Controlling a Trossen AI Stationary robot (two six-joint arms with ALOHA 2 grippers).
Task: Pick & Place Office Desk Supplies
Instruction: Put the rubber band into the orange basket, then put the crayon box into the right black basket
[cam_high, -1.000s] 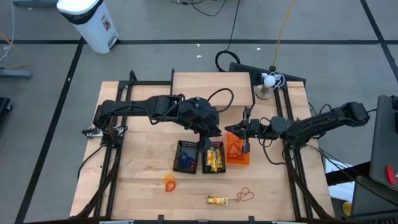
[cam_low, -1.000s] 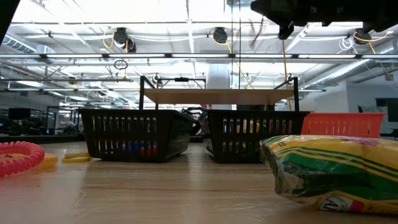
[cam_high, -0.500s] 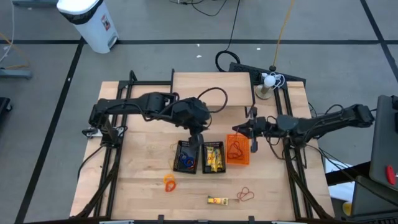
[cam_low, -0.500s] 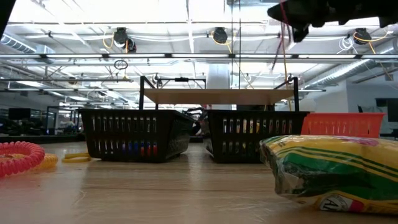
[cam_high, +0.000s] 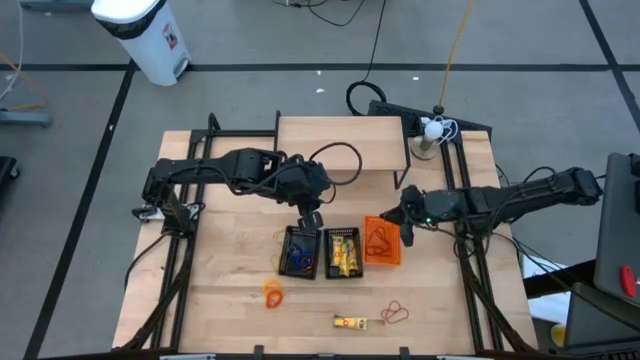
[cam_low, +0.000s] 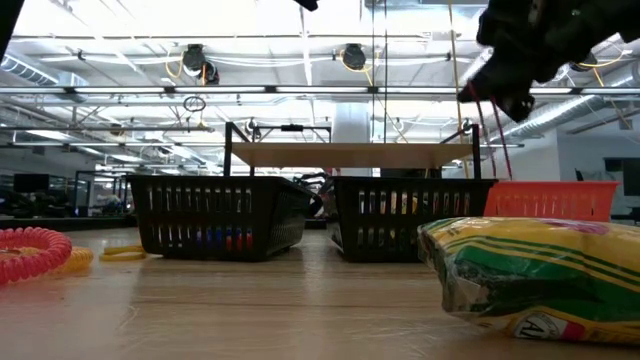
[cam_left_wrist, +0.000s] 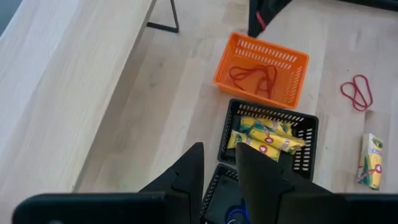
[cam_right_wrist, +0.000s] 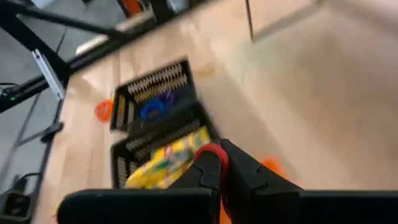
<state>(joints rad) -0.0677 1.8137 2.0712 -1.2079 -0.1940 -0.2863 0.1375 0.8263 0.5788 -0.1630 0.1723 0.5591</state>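
Note:
Three small baskets stand in a row. The black basket (cam_high: 298, 252) holds blue loops, the black basket (cam_high: 343, 252) holds yellow packs, and the orange basket (cam_high: 381, 241) holds red rubber bands (cam_left_wrist: 252, 74). My right gripper (cam_high: 408, 226) is at the orange basket's right side, shut on a red rubber band (cam_low: 492, 135). My left gripper (cam_high: 313, 214) hovers open over the far end of the black baskets and holds nothing. Loose on the table lie an orange coil (cam_high: 272, 292), a yellow pack (cam_high: 350, 321) and red bands (cam_high: 396, 313). My right gripper pinches a red rubber band between its two shut fingers; a red bit (cam_right_wrist: 211, 155) shows at their tips. The fingers slant down from the table's right. Thin slack strands (cam_low: 497, 140) hang below them toward the orange basket's rim; their lower end is hidden.
A raised wooden shelf (cam_high: 340, 145) stands along the far side on black legs. A white lamp-like stand (cam_high: 432, 135) is at the far right corner. Bare wood lies left of the baskets and along the near edge. In the low view a yellow pack (cam_low: 530, 275) lies close by.
My right gripper has moved from above the orange basket toward the table's right edge and down, tipping downward, with red strands now hanging from it. My left gripper has drawn back toward the table's left, from over the yellow-pack basket toward the far end of the blue-loop basket.

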